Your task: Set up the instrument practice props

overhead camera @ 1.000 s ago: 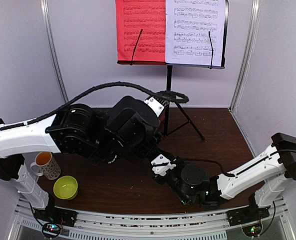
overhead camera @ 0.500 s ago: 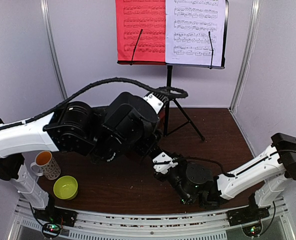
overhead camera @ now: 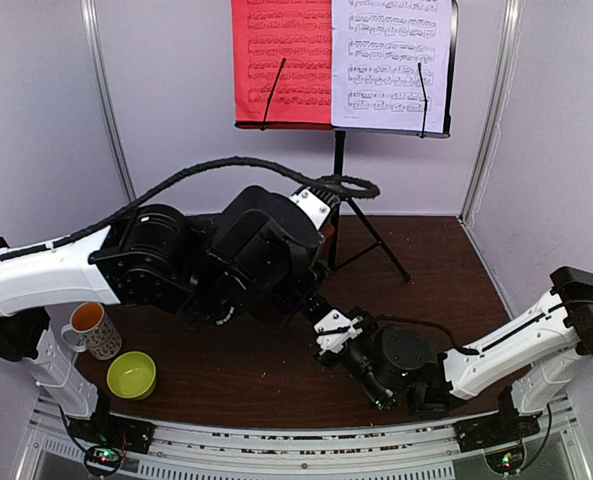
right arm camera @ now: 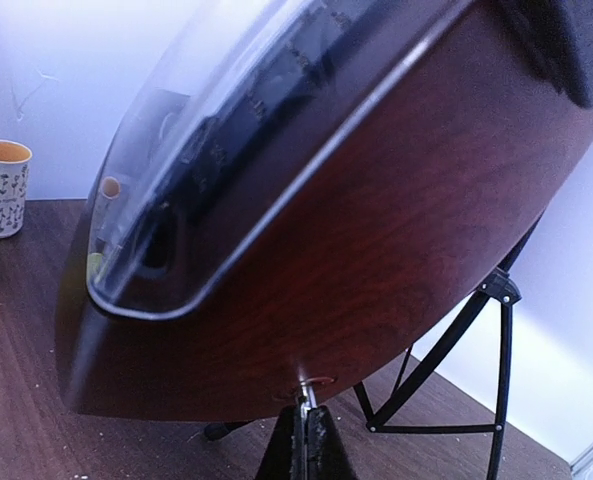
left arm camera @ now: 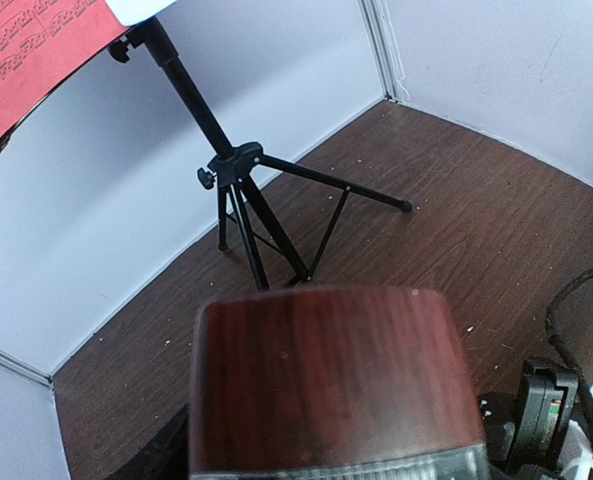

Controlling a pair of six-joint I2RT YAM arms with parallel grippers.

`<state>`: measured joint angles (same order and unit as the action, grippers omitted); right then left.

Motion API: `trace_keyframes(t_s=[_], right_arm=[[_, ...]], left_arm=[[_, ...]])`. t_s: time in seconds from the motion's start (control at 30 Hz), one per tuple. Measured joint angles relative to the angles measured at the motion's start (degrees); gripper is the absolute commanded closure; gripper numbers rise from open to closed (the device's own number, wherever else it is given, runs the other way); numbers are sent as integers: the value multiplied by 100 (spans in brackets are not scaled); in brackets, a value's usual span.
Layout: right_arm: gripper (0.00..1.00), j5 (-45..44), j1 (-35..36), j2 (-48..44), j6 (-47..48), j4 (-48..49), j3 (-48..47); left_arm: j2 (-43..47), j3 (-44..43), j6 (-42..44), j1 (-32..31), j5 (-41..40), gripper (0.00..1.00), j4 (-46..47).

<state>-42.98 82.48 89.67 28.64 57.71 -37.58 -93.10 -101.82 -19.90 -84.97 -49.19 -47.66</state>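
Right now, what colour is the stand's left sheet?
Red sheet; clearest in the top view.

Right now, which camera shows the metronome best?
Right wrist: the metronome fills the frame, wood side and clear cover both visible. Left wrist shows only its blurred wood top. The top camera hides nearly all of it behind the left arm.

the stand (overhead camera: 339,160) is black. the red sheet (overhead camera: 281,60) and the white sheet (overhead camera: 391,60) both carry black staves and notes. the metronome (left arm camera: 326,370) is dark red-brown wood with a fine grain; its cover (right arm camera: 176,200) is clear, showing dark behind. the mug (right arm camera: 1,185) is white with small dark plant sprigs, orange-tan inside. the bowl (overhead camera: 132,375) is yellow-green. the table (overhead camera: 426,250) is dark brown wood grain with pale specks. the wall (overhead camera: 176,100) is pale grey-white. the left arm (overhead camera: 36,275) and right arm (overhead camera: 506,345) are white with black joints.
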Motion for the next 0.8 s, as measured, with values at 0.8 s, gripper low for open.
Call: trace_keyframes(t_s=[0.8], right_arm=[[100,1526,-577,-702,-2072,-501,466]], left_arm=[[52,258,188,-9,-22,87,435]])
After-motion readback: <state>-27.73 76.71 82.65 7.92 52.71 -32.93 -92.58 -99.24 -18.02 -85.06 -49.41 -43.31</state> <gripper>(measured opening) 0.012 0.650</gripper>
